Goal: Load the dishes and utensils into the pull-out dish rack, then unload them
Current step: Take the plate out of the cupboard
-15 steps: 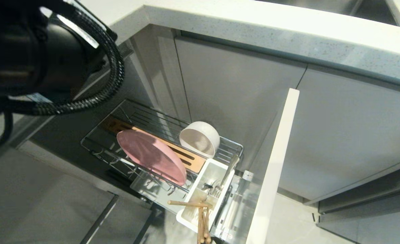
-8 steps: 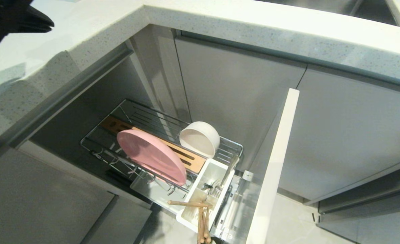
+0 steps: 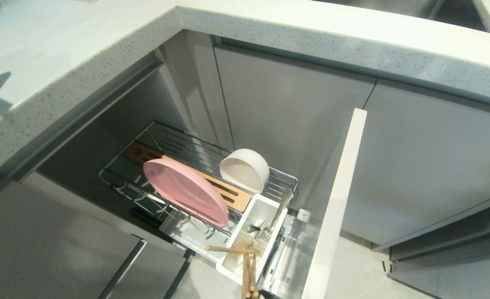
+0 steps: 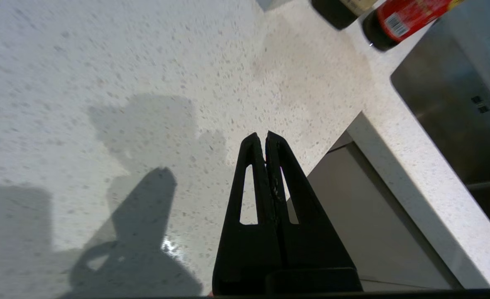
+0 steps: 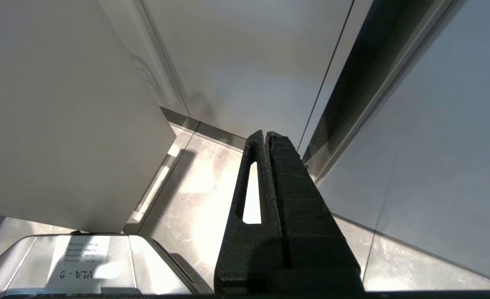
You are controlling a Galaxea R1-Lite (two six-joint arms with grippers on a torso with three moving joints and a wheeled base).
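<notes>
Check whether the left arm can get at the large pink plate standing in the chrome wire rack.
Probably yes. The large pink plate stands exposed in the pulled-out chrome wire rack, nothing above it. The left gripper, jaws shut, is over the speckled countertop and must open first.

Pink plate [image 3: 185,191], cream-white bowl [image 3: 245,170], chrome rack [image 3: 178,145] — pale speckled countertop [image 3: 83,54], grey cabinet doors [image 3: 286,120].
</notes>
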